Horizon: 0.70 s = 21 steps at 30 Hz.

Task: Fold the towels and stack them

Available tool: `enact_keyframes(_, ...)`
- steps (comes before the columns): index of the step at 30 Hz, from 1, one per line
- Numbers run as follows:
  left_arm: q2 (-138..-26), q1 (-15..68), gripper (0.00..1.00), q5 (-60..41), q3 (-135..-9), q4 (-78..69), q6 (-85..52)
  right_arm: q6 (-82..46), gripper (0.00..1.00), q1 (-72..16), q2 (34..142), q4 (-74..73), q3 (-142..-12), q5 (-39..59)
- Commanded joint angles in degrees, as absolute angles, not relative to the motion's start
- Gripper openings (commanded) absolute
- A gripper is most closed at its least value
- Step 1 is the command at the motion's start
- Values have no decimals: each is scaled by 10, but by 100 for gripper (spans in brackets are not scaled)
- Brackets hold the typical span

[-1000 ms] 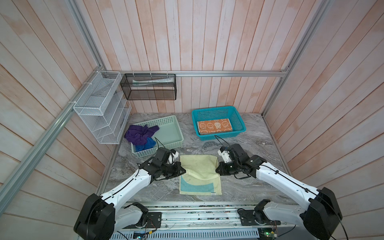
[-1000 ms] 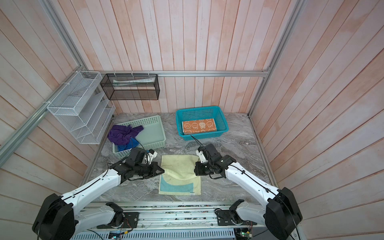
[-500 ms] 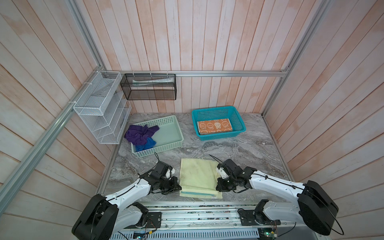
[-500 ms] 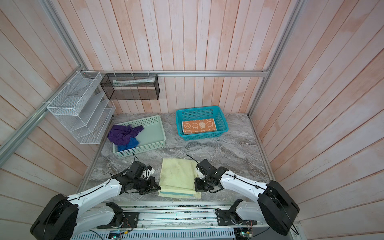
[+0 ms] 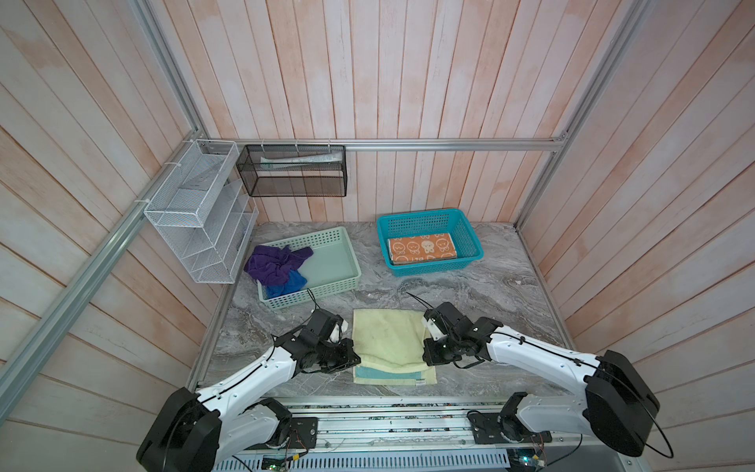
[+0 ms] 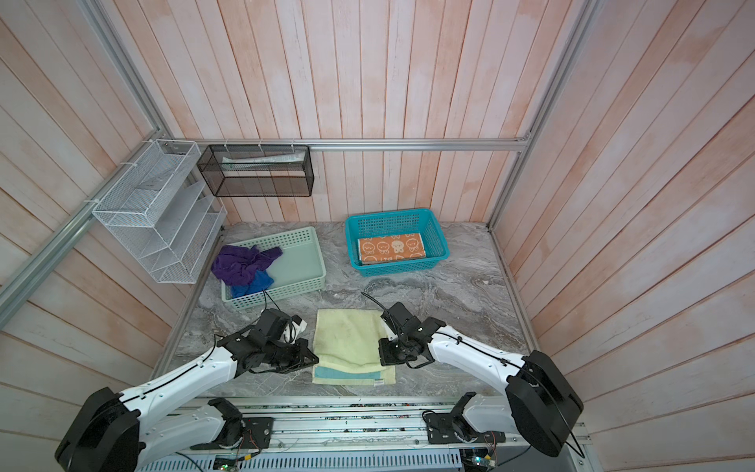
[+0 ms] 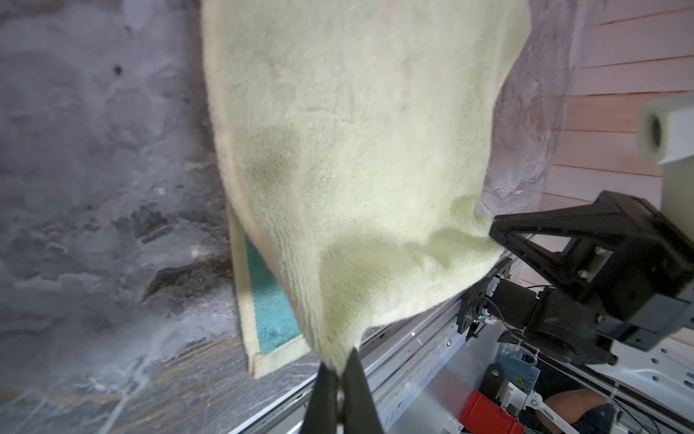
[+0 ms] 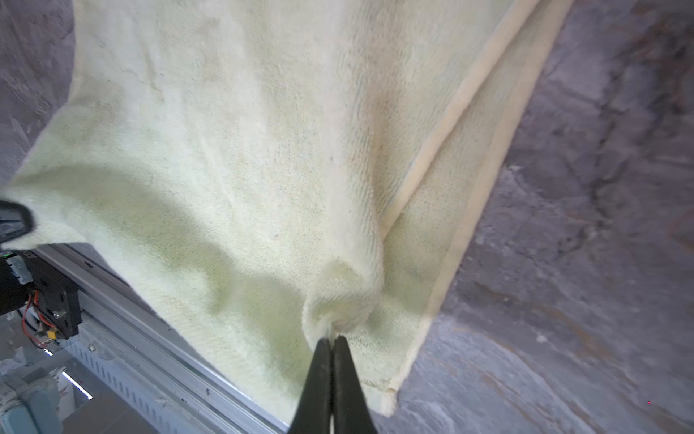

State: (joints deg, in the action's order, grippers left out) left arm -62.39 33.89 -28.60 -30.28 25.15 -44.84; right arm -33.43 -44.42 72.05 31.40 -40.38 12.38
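Note:
The pale-yellow and teal towel (image 5: pixel 388 339) (image 6: pixel 347 339) lies folded over itself at the table's near middle. A teal strip (image 5: pixel 386 374) of its lower layer shows along the near edge. My left gripper (image 5: pixel 354 359) (image 6: pixel 313 361) (image 7: pixel 340 370) is shut on the upper layer's near left corner. My right gripper (image 5: pixel 425 359) (image 6: pixel 382 359) (image 8: pixel 331 342) is shut on the near right corner. The upper layer (image 7: pixel 356 150) (image 8: pixel 244 150) sags between them. An orange towel (image 5: pixel 422 249) lies folded in the teal basket (image 5: pixel 425 214). Purple (image 5: pixel 271 263) and blue (image 5: pixel 286 284) towels lie crumpled in the mint basket (image 5: pixel 339 265).
A white wire shelf (image 5: pixel 196 212) hangs on the left wall and a black mesh box (image 5: pixel 292 175) on the back rail. The metal rail (image 5: pixel 388 402) with the arm bases runs just in front of the towel's near edge.
Both grippers have carried the towel's upper layer toward the near edge. It now covers most of the teal, and the arms sit lower and closer to the front rail.

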Motion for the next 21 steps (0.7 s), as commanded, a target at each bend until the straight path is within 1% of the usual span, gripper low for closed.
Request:
enact_keyframes(1,-611,352,0,-252,-295,268,-463,-327,0,-439,697,358,-393,94)
enact_keyframes(6,-640,371,0,-258,-261,212,-489,-334,0,-437,707,286,-345,120)
enact_keyframes(13,-710,376,0,-253,-235,145,-498,-312,0,-417,769,218,-335,133)
enact_keyframes(17,-753,367,0,-257,-240,123,-488,-280,0,-384,802,206,-345,136)
enact_keyframes(21,-781,335,0,-266,-264,130,-461,-243,0,-353,821,231,-382,133)
